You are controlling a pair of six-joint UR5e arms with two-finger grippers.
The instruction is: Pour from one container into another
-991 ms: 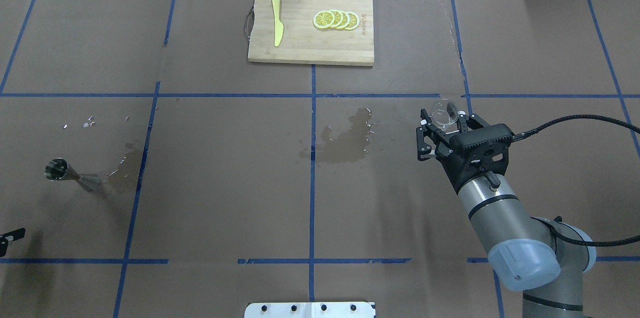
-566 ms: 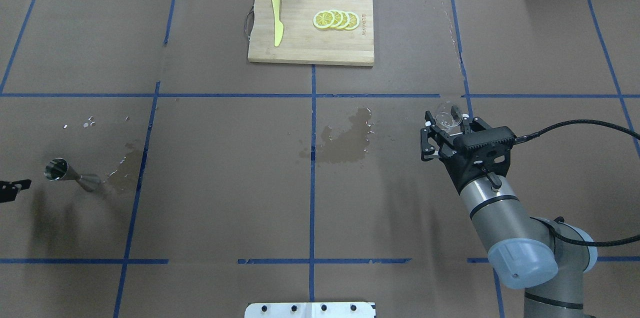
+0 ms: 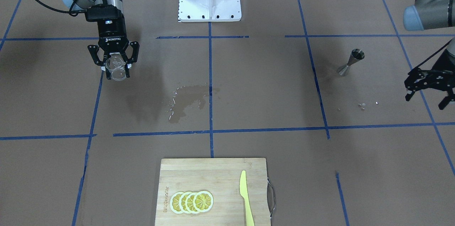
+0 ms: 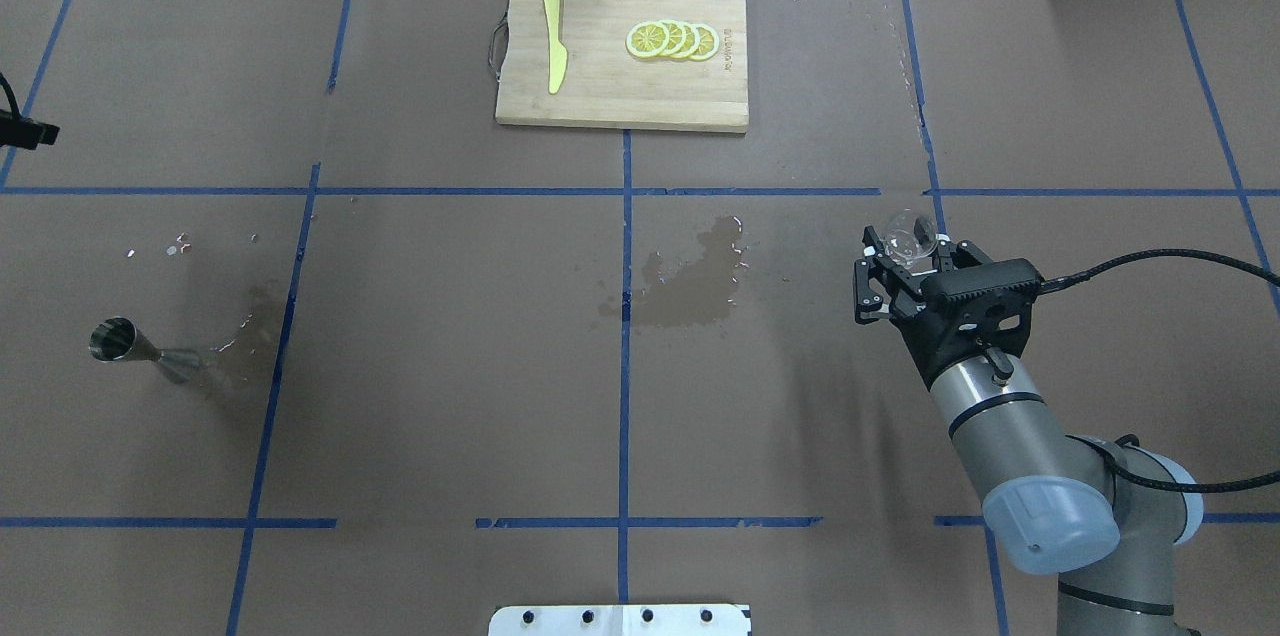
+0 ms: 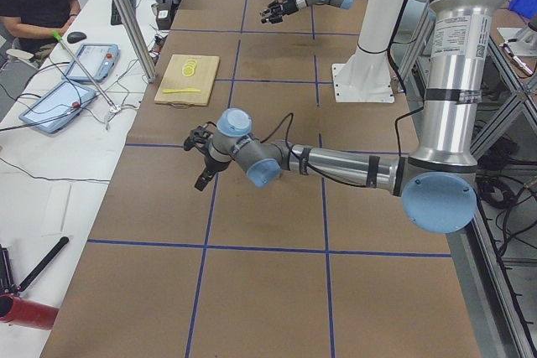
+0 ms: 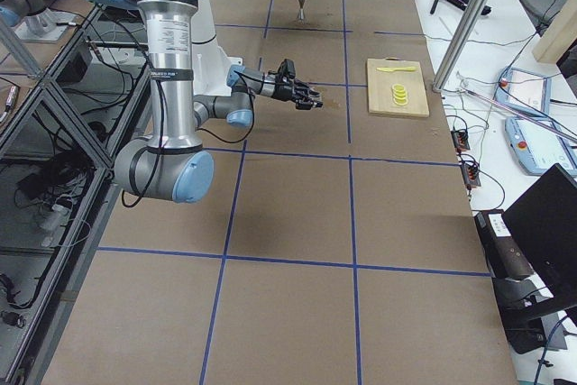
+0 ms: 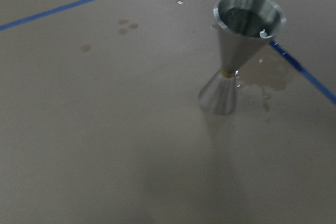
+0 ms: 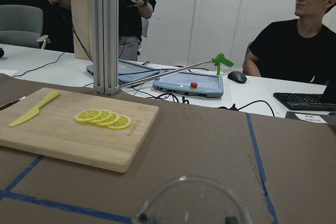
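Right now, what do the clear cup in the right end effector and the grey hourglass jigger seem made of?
Small clear flared-rim cup, held in the right end effector: probably glass, possibly clear plastic; see-through, table visible through it.
Grey hourglass-shaped jigger: likely steel, brushed finish; dull grey sheen, soft reflections inside its bowl.

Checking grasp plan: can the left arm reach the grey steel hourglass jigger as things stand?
Probably yes. The left gripper hangs open and empty near the grey steel hourglass jigger, with nothing standing between them.
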